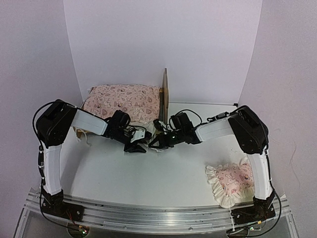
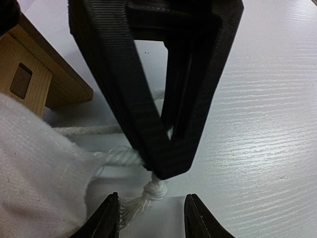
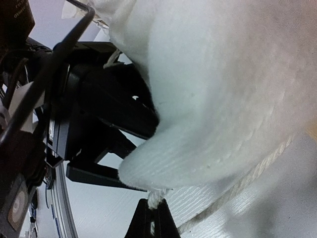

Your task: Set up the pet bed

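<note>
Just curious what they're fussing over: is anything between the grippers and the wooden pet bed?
Yes. A white cloth with a white cord lies before the pet bed, between it and the grippers; the right gripper pinches the cord, the left gripper is open.

L arm (image 1: 89, 121), R arm (image 1: 218, 129) reach inward; L hand (image 2: 151, 213) open, R hand (image 3: 152, 218) pinched shut.
</note>
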Controlling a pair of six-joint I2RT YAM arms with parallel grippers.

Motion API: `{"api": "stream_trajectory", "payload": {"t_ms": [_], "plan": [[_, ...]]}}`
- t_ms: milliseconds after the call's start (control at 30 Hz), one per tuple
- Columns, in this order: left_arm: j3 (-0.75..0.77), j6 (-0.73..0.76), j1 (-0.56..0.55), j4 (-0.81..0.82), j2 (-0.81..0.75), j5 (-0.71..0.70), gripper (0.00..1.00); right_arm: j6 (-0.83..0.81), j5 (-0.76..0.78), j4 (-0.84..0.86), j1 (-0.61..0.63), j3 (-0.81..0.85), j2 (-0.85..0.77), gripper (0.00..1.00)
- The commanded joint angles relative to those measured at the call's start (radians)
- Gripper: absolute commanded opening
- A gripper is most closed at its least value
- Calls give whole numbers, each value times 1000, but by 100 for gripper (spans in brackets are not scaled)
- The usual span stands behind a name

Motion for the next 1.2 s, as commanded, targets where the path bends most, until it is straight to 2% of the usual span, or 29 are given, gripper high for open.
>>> {"api": "stream_trajectory", "payload": {"t_ms": [0, 33, 100, 167, 233, 267, 333, 400, 500, 567, 700, 800, 933, 1167], "plan": [[32, 18, -18, 93, 7, 2, 45, 70, 29, 100, -72, -3, -46, 0], [32, 9, -20, 103, 9, 0, 44, 72, 30, 103, -72, -4, -45, 0], [37, -7, -24, 111, 11, -4, 34, 77, 30, 107, -74, -6, -42, 0], [48, -18, -25, 102, 11, -9, 15, 79, 31, 109, -76, -7, -40, 0], [54, -27, -26, 86, 9, -21, 1, 80, 37, 109, -78, -11, -40, 0], [55, -33, -24, 80, 6, -30, 0, 77, 44, 108, -80, -15, -41, 2], [58, -51, -23, 68, 2, -50, 0, 40, 66, 107, -81, -40, -57, 21], [63, -63, -21, 54, -1, -60, 0, -30, 76, 105, -81, -77, -82, 34], [64, -70, -18, 47, -8, -61, 0, -177, 101, 106, -79, -158, -126, 53], [66, -72, -17, 47, -12, -60, 0, -318, 122, 107, -75, -209, -161, 62], [74, -79, -16, 16, -14, -60, 0, -630, 224, 125, -43, -275, -183, 66], [77, -85, -16, 8, -15, -60, 0, -758, 274, 135, -22, -265, -148, 67], [93, -98, -16, -19, -21, -50, 0, -854, 342, 148, 16, -224, -99, 67], [108, -134, -16, -24, -20, -40, 0, -882, 360, 158, 53, -149, -7, 64]]}}
